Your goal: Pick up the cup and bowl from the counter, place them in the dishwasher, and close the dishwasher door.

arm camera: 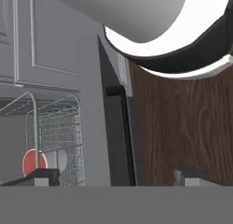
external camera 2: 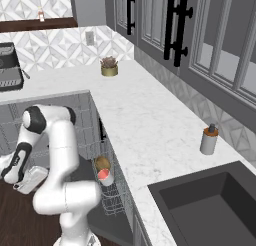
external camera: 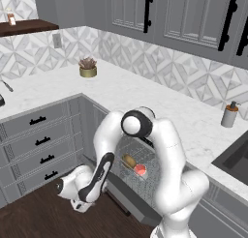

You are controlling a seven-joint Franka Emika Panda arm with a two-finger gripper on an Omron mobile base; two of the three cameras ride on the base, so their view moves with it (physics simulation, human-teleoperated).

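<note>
Cup (external camera: 140,170) and bowl (external camera: 129,161) sit side by side in the wire rack (external camera: 140,159) of the dishwasher (external camera 2: 107,187), the golden-brown bowl touching or just beside the cup, whose salmon-red inside faces outward. From the right base camera the bowl (external camera 2: 102,163) lies just behind the cup (external camera 2: 104,176) at the far end of the rack, under the edge of the counter (external camera 2: 150,120). In the hand camera the red disc of the cup (arm camera: 34,162) shows low down through the rack's mesh. Below the rack, the dishwasher door (external camera: 127,199) hangs open, a grey panel slanting down over the dark wood floor (external camera: 38,217); its dark bar handle (arm camera: 126,136) runs along the panel's edge in the hand camera. Beside the door, low over the floor, the gripper (arm camera: 113,175) hangs with its jaws spread wide and nothing between them. Up on the counter stand a grey soap bottle (external camera: 229,114) near the sink (external camera 2: 210,210) and, well apart, a gold pot with a plant (external camera: 88,68) by the tiled wall.
</note>
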